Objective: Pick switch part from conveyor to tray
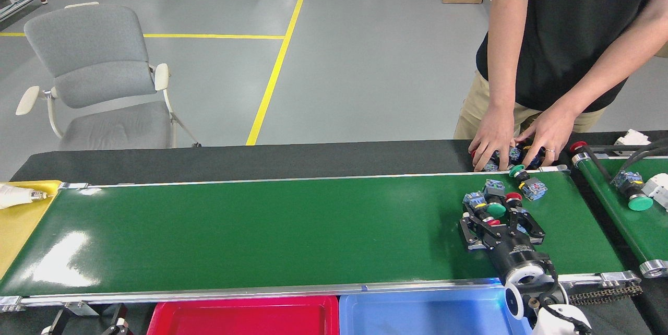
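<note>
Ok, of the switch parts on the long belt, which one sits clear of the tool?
The green-capped switch part at the far rail, near the person's hands. The other three cluster at the right tool on the conveyor.

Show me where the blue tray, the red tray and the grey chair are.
blue tray (417, 316), head view, on its bare floor.
red tray (242, 319), head view, on its bare floor.
grey chair (86, 43), head view, on the backrest.
</note>
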### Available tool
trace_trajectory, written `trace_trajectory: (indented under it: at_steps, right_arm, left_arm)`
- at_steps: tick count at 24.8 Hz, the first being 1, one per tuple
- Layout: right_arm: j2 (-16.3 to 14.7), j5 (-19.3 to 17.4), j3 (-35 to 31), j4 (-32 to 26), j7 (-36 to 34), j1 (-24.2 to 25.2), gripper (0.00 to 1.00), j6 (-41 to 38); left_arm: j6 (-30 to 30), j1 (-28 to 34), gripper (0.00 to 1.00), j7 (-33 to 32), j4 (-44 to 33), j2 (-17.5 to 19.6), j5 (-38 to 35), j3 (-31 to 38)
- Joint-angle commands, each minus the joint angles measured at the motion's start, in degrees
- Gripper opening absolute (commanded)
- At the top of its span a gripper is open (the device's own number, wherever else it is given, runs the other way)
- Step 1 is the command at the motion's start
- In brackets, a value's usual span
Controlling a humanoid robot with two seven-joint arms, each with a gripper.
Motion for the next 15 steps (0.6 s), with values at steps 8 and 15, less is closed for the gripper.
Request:
trace_trajectory:
  at_steps: [8, 15]
  right_arm:
    - [5.25, 1.92, 17.88, -5.57, -1.8, 0.94, 0.06, -32.63]
    - [10.96, 6.23, 24.82, 1.19, -1.98, 0.15, 1.0, -32.89]
  left_arm:
    - [-0.11, -0.75, 1.0, 0.23, -0.29, 0.56, 0.02, 0.12]
    - [-0.11, -0.84, 1.0, 0.23, 0.06, 0.56, 0.02, 0.12]
